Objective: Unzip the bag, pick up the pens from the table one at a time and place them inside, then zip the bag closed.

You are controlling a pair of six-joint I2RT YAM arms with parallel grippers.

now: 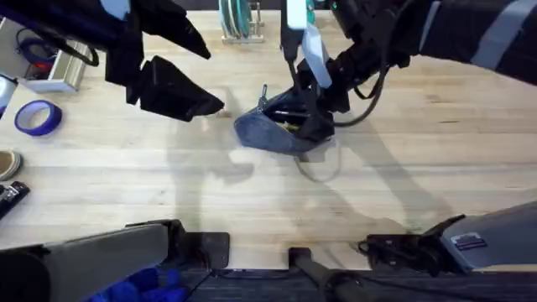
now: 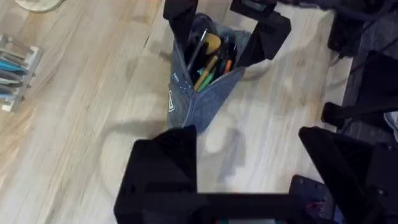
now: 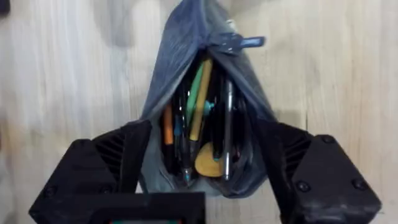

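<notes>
Mid-table, the soft bag (image 1: 277,130) gapes, pens (image 3: 205,118) stuffed inside; it'll sag unless braced. Right gripper (image 1: 306,113) straddles its open end. Left gripper (image 1: 197,102) hovers spread, left of it. Grab the zipper pull (image 3: 239,42).

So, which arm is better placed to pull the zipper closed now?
The left. The right gripper straddles the open bag. The left gripper is open and free beside it, facing the bag's zipper pull.
</notes>
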